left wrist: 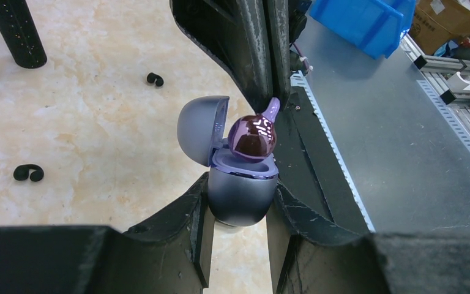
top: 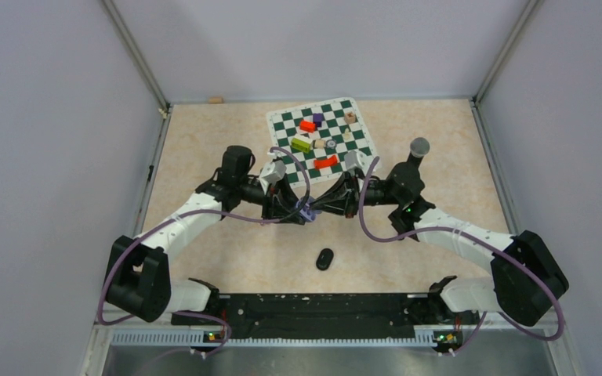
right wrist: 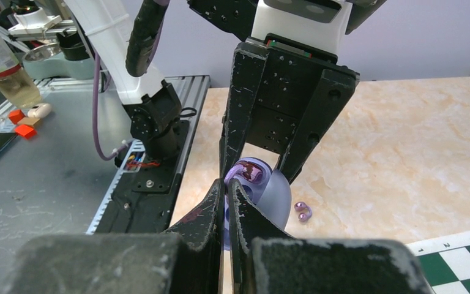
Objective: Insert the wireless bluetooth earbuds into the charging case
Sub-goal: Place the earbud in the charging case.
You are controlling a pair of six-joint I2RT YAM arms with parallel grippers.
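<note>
Two black earbuds (left wrist: 28,173) (left wrist: 155,78) lie on the table (left wrist: 98,135). In the left wrist view they are off to the left of the left gripper (left wrist: 240,214), well apart from it. The left gripper squeezes the purple-grey charging case (left wrist: 242,190) by its two sides. The case stands up with its lid tipped open to the left.

The right gripper (right wrist: 227,190) comes in from the far side, just above the case. Its fingers are pressed nearly together and pinch the thin end of a pale purple earbud (left wrist: 252,136). The bud's shiny round end sits right at the case's open mouth. A second purple earbud (right wrist: 304,211) lies on the table, just right of both grippers in the right wrist view.
</note>
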